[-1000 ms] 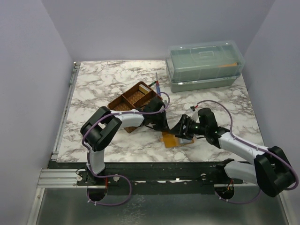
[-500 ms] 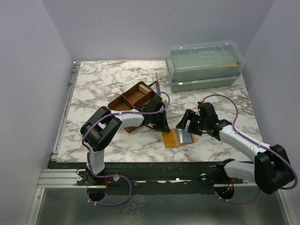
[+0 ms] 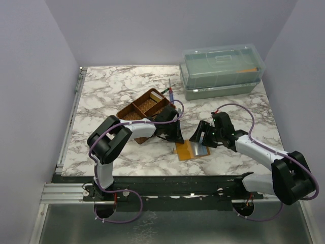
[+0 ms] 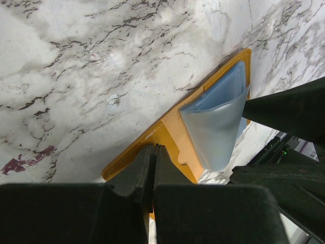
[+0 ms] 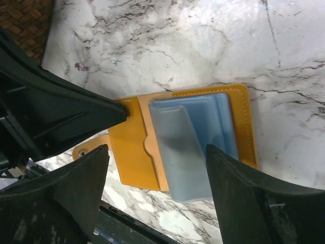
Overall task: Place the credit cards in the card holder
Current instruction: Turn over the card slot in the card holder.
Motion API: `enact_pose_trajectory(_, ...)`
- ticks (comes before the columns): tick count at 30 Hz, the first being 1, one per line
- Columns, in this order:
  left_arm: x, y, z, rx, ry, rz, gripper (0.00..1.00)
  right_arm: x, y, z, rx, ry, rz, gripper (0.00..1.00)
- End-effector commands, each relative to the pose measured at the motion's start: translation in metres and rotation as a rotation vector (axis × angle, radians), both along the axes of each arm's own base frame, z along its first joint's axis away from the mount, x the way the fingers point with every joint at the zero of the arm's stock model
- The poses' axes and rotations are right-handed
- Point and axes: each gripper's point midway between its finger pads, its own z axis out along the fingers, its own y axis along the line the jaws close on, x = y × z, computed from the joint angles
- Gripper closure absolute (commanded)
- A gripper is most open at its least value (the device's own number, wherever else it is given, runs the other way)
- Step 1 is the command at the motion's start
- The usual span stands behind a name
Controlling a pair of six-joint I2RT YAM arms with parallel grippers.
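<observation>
The wallet (image 5: 129,152) lies open and flat on the marble table (image 3: 111,86), close to the near edge, between my two arms. Its orange inner side faces up. On this side lie the pale blue plastic sleeves, in more than one layer. The top one is turned a little against the one below, and one end of it goes out over the edge of the wallet. In my left wrist view this top sleeve looks lifted at one end, but I cannot tell how much.

My left pincer (image 4: 151,162) is clenched. Its two fingers are pressed together at the border of the wallet on my left side. A thin line of orange shows in the slit between them, so they seem to grip the cover there.

My right pincer (image 5: 156,150) is released. Its fingers (image 5: 76,193) stand wide apart above the sleeves, one on each side, and grasp nothing.

Behind the left arm stands a brown tray (image 3: 136,108) with compartments, and a pen (image 3: 170,91) lies just beside its far corner. A clear box (image 3: 222,71) with a lid stands at the far right, well apart from the wallet.
</observation>
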Motion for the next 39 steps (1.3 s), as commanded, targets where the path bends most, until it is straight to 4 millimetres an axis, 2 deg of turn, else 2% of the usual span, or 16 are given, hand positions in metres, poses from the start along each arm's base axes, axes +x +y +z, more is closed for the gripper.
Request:
enact_pose_trajectory(1, -0.006, 0.006, -0.011, 0.031, 0.017, -0.008, 1.00, -0.005, 0.011, 0.000, 0.065, -0.011, 0.056, 0.22)
enact_pose_trajectory(9, -0.005, 0.006, -0.007, 0.026, 0.011, -0.004, 1.00, -0.024, 0.045, 0.026, 0.329, -0.022, 0.165, 0.27)
enact_pose_trajectory(13, -0.005, 0.005, 0.000, 0.013, 0.005, -0.001, 1.00, -0.034, 0.056, 0.041, 0.455, -0.044, 0.208, 0.27)
enact_pose_trajectory(15, -0.005, 0.003, 0.005, 0.000, 0.002, 0.000, 1.00, -0.039, 0.059, 0.041, 0.487, -0.027, 0.227, 0.27)
enact_pose_trajectory(20, -0.004, 0.001, 0.015, -0.021, 0.000, 0.010, 1.00, -0.047, 0.063, 0.027, 0.511, 0.030, 0.247, 0.29)
enact_pose_trajectory(25, 0.000, 0.012, 0.026, -0.021, -0.014, 0.041, 0.99, -0.052, 0.061, 0.013, 0.496, 0.053, 0.234, 0.30)
enact_pose_trajectory(29, 0.005, 0.025, 0.043, -0.035, -0.029, 0.058, 0.95, -0.055, 0.058, -0.005, 0.473, 0.083, 0.211, 0.40)
enact_pose_trajectory(33, 0.009, 0.030, 0.066, -0.059, -0.066, 0.067, 0.93, -0.060, 0.062, -0.011, 0.502, 0.102, 0.224, 0.52)
enact_pose_trajectory(37, 0.007, 0.016, 0.082, -0.119, -0.057, 0.027, 0.94, -0.060, 0.060, -0.025, 0.471, 0.123, 0.199, 0.62)
enact_pose_trajectory(39, 0.005, 0.005, 0.080, -0.125, -0.049, 0.002, 0.97, -0.060, 0.059, -0.028, 0.457, 0.131, 0.191, 0.65)
